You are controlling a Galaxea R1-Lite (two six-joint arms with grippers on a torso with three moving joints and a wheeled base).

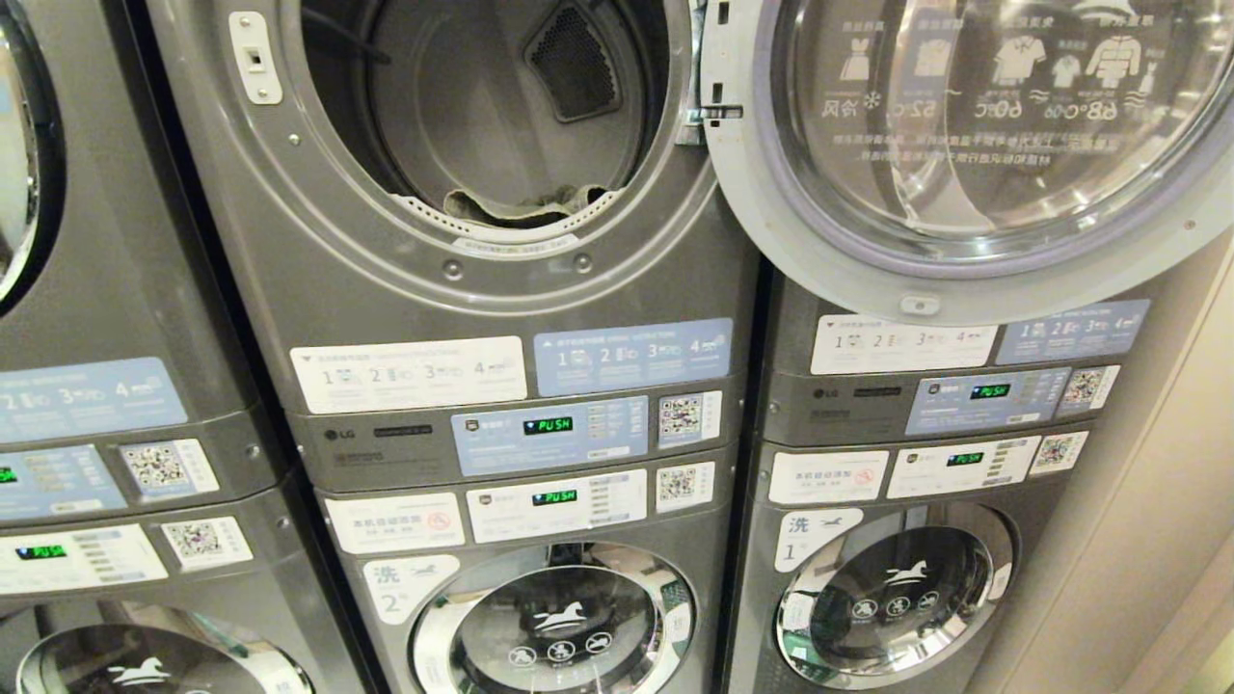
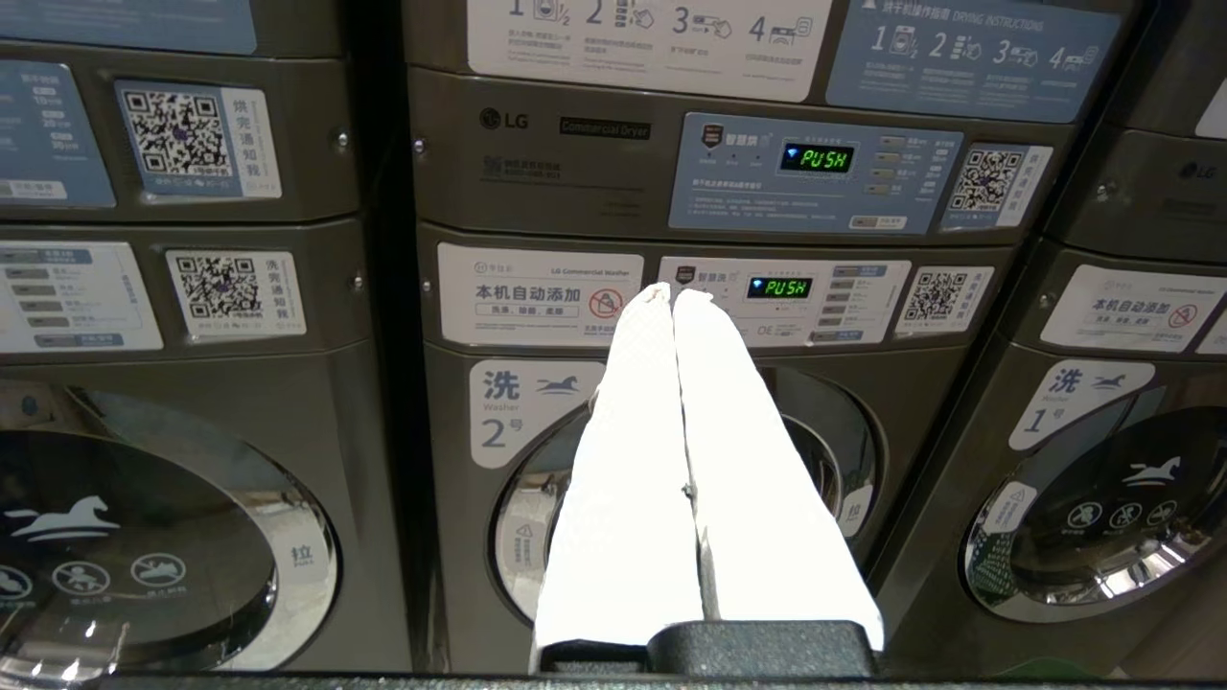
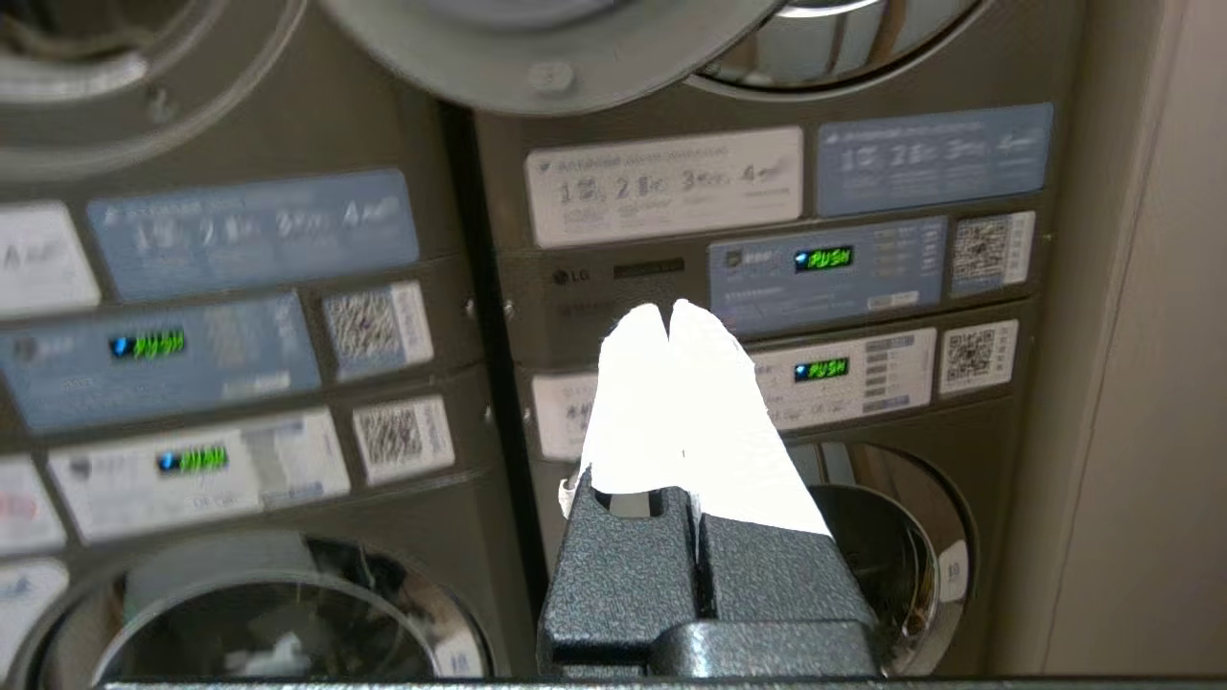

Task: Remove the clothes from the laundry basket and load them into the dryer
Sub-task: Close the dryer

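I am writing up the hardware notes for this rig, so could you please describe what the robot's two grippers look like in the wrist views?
The left gripper has two long, tapering white fingers with a fine woven-looking texture, set in a black, speckled mount. The right gripper is alike: two white fingers, showing shorter here, on two black, grainy-textured blocks. No cables or markings show. Neither arm appears in the head view.

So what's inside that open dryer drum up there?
Inside the open dryer drum, a crumpled, dark-edged piece of cloth lies at the front lip, and a perforated vent sits on the back wall. The door rim hides the drum floor, so more clothes may lie there unseen.
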